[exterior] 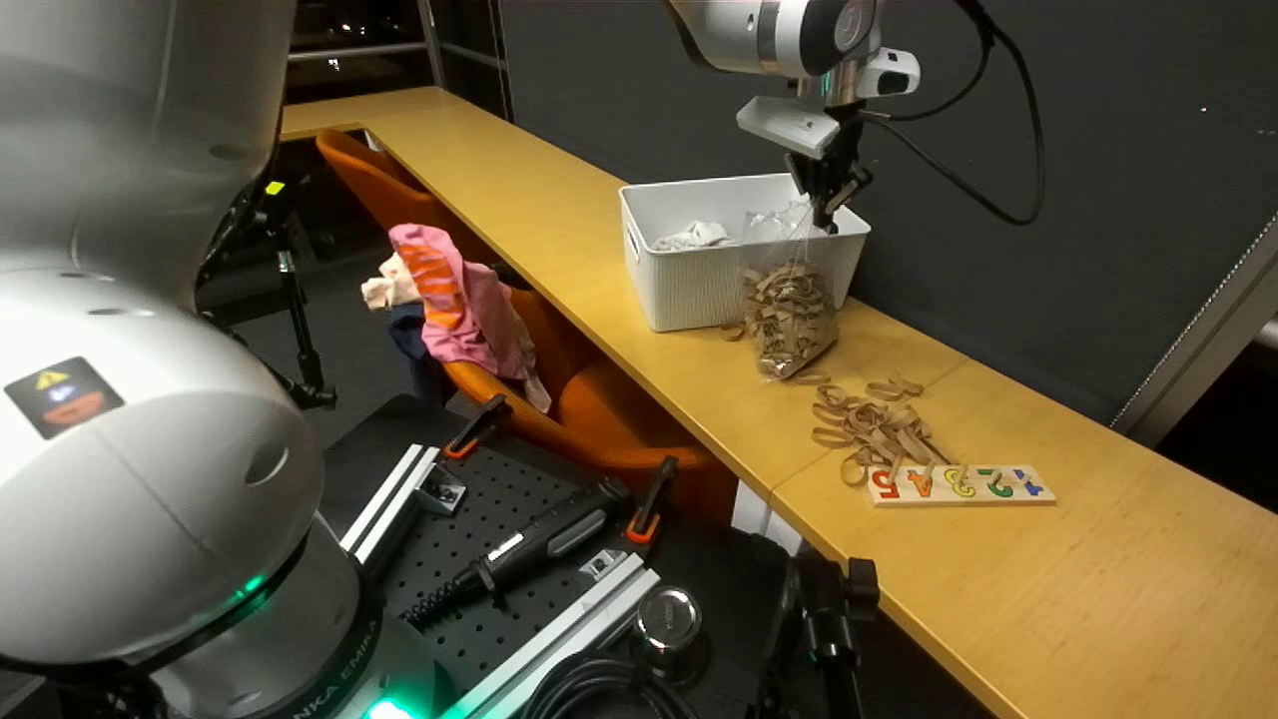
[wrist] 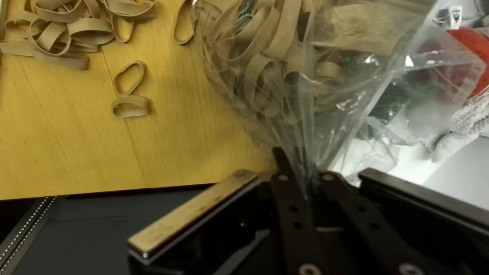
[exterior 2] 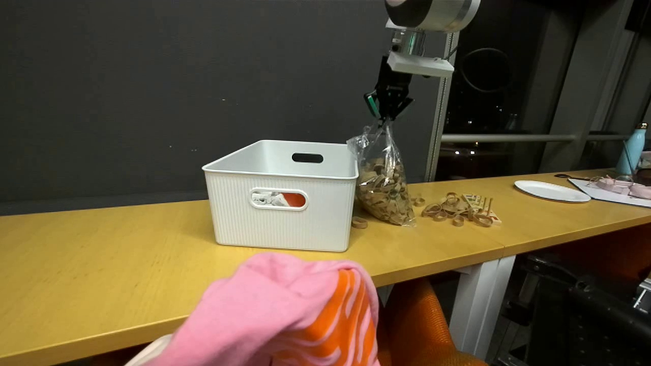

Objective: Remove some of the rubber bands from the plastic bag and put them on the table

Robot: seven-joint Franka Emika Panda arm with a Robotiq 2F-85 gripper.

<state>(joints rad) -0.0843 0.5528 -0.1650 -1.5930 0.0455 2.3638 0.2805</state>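
Gripping the bunched neck of a clear plastic bag (exterior 2: pixel 384 183) with an all-but-closed pincer (exterior 2: pixel 385 120), pinching the thin plastic between the dark fingers (wrist: pixel 284 194) as seen in the wrist view, just beside a white bin (exterior 2: pixel 279 229) on a long wooden table (exterior 2: pixel 117 264). Hanging below the pincer at a slight tilt, filled in its lower part with tan-brown rubber bands (wrist: pixel 263 72), and perhaps touching the table at the lowest corner, though hard to judge in both exterior views. Accompanied on the table by a tangled heap (exterior: pixel 889 429) of loose rubber bands near the bag, just beside a wooden board (exterior: pixel 963 486) of coloured numerals and pegs, by a few strays (wrist: pixel 133 101) near heap and bag, and by a single loop (exterior 2: pixel 359 224) near the foot of the bin. Stocked inside the bin with a white bundle (exterior: pixel 694 236) and a red object (wrist: pixel 473 44). Rounded out farther along the table, in an exterior view, by a white plate (exterior 2: pixel 552 191) and a pale blue bottle (exterior 2: pixel 632 150), and at the table's edge by a pink-and-orange cloth (exterior 2: pixel 285 310) draped over an orange chair (exterior: pixel 609 409)
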